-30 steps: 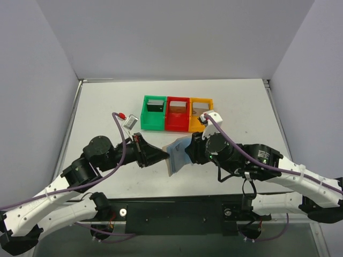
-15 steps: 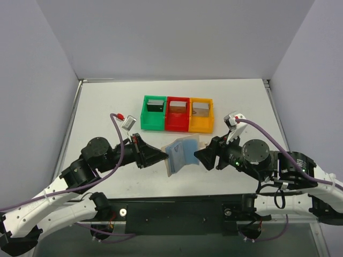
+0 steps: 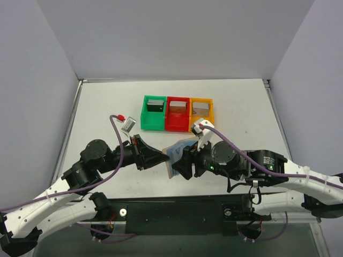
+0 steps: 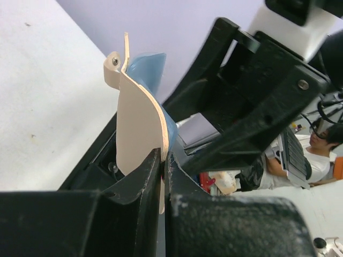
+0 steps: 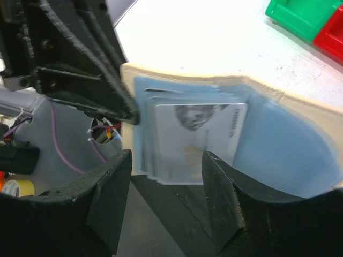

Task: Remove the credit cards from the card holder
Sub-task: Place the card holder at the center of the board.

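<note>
Tight up close: the left gripper (image 3: 165, 156) and right gripper (image 3: 182, 162) face each other tip to tip at the near middle of the table (image 3: 107, 107), with only the card holder (image 3: 177, 150) between them. Left gripper is clamped on the holder's tan left edge, and its fingers (image 4: 134, 187) show no gap. Right gripper is about half open, with its fingers (image 5: 110, 198) either side of the credit cards (image 5: 195, 140); can't tell if they touch. The holder is held up on edge, open and curved, bluish pockets toward the right gripper. The cards are a grey stack in the pocket next to the left tips, and the top one carries a portrait. Green bin (image 3: 151, 123), red bin (image 3: 177, 124) and orange bin (image 3: 210, 112) stand in a row just beyond, a card in each. The table runs on left and right of them.
</note>
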Tool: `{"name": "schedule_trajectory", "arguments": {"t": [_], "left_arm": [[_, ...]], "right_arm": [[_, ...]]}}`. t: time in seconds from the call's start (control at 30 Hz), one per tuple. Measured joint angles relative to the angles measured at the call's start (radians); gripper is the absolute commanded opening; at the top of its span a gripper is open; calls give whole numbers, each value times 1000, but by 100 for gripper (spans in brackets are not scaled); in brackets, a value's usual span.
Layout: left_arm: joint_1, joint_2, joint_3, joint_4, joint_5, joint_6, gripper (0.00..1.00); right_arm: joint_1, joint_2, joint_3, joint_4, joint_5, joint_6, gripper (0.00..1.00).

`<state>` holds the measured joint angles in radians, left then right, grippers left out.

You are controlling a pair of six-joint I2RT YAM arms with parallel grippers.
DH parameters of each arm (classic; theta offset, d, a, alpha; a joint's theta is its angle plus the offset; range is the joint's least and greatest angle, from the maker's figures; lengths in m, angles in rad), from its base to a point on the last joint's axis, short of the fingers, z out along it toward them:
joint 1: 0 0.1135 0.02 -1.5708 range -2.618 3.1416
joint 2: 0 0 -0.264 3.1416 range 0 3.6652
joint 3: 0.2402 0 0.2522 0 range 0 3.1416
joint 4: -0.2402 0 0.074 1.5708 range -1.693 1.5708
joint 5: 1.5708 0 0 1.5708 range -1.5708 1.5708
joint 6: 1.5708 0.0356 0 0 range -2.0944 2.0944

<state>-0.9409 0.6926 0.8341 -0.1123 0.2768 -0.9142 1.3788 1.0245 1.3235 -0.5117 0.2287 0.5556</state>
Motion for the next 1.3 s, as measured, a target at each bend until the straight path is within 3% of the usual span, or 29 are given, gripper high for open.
{"name": "schedule_trajectory", "arguments": {"t": [0.23,0.5,1.1,1.3], "left_arm": [[0,-21,-54,113,69,-22,0],[0,-24,-58,200,121,-35,0],[0,-24,-104,361,215,-86,0],[0,-24,-108,403,245,-100,0]], "right_arm": [[-90,-68,-73,33,-48,22,49],[-109,-154,-89,37,-53,23,50],[-143,-236,-93,2,10,21,73],[-168,-270,-105,-1,-38,19,73]]}}
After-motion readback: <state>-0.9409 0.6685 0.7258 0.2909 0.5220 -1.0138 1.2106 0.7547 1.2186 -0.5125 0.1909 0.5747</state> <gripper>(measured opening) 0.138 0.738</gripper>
